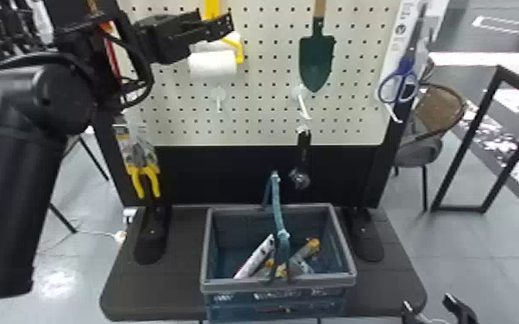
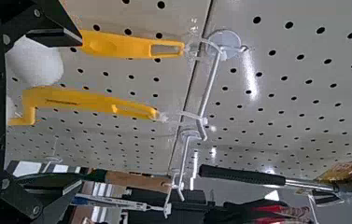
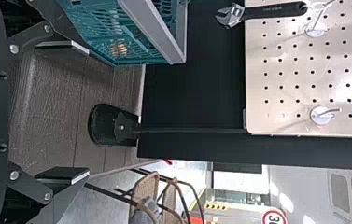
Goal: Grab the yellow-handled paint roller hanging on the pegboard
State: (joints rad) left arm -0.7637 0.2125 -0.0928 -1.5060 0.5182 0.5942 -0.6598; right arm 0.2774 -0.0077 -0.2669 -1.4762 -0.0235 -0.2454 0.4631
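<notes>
My left gripper (image 1: 215, 21) stands open at the upper pegboard, in front of the yellow-handled paint roller (image 1: 212, 64). A second white roller sleeve shows just behind it. In the left wrist view two yellow handles, one (image 2: 89, 100) between the open fingers of my left gripper (image 2: 81, 113) and another (image 2: 131, 46) by one fingertip, hang by loops from a long hook (image 2: 211, 84). Neither is gripped. My right gripper (image 1: 426, 301) is parked low at the right; in its wrist view the gripper (image 3: 88, 112) is open with nothing held.
A green trowel (image 1: 316, 60) and blue scissors (image 1: 398, 84) hang right of the roller on the pegboard (image 1: 263, 95). Yellow-handled pliers (image 1: 144, 172) hang lower left, a wrench (image 1: 304, 151) lower down. A basket (image 1: 342, 245) holding several items stands on the base.
</notes>
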